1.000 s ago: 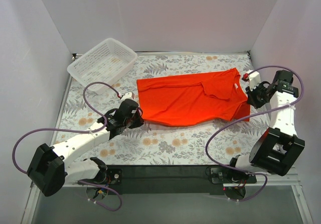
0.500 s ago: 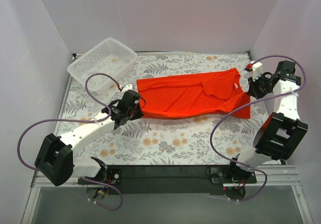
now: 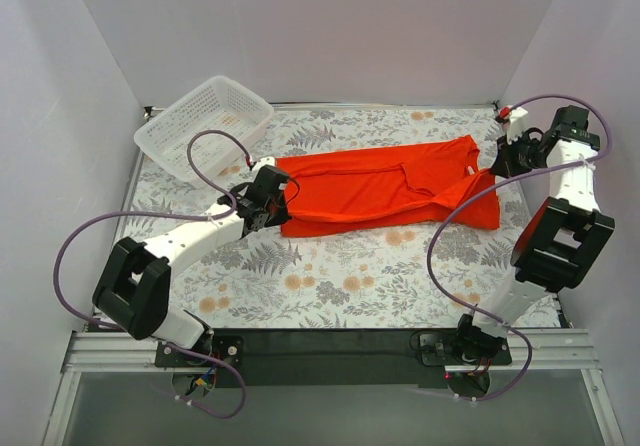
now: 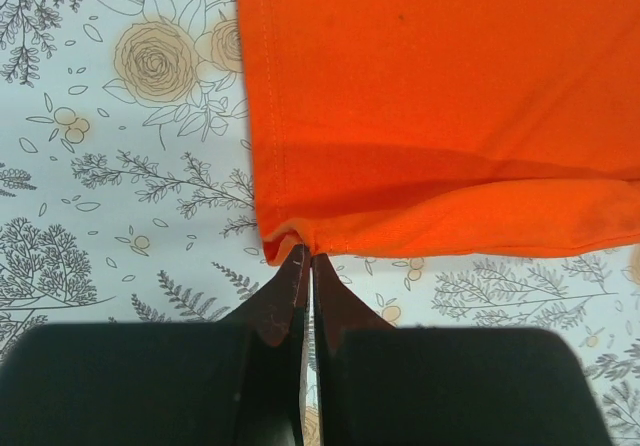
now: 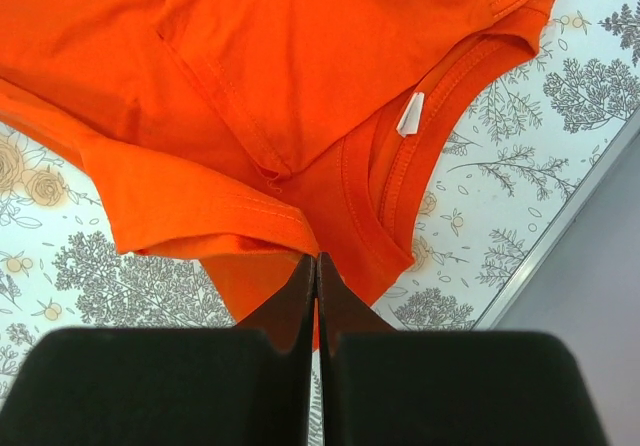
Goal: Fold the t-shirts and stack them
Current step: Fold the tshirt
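T-shirt (image 3: 380,191), thin orange-red fabric, stitched hems, floral-print table (image 3: 340,278)

One orange t-shirt (image 3: 390,191) on one floral-topped table (image 3: 340,276). One white basket (image 3: 205,126) at the far left corner. Two robot arms, the left arm (image 3: 190,241) and the right arm (image 3: 565,206), and two grippers, one per arm: the left gripper (image 4: 305,266) and the right gripper (image 5: 316,266). Each gripper has two dark fingers (image 4: 280,306), four in all.
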### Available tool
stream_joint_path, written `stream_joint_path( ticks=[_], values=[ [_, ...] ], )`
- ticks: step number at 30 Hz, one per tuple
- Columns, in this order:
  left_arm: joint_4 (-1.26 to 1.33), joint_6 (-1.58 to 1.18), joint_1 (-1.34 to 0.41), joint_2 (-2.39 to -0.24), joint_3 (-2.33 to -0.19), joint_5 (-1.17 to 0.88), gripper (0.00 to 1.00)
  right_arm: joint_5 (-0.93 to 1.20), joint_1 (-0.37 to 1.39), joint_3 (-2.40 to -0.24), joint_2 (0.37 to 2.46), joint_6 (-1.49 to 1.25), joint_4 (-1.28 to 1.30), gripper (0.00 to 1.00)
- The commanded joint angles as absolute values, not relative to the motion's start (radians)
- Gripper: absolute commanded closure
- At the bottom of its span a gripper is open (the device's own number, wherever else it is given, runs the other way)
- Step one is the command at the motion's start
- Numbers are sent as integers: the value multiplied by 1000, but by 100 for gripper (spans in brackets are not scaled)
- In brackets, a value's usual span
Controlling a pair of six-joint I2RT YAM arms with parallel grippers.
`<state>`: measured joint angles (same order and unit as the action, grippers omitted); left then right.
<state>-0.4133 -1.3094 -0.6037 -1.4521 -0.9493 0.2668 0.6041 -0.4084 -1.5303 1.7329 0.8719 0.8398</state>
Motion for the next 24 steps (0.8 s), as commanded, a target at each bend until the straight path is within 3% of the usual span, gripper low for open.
stream_joint_path(
  ticks=[1,24],
  values=[
    [-433,-1278,-586,-1474,-991,298,100,637,-394,-1589,1769,839,827,99],
    [-417,-1198,-514,-1695,-1114,305,100,597,-322,-1700,1937,686,718,99]
  ],
)
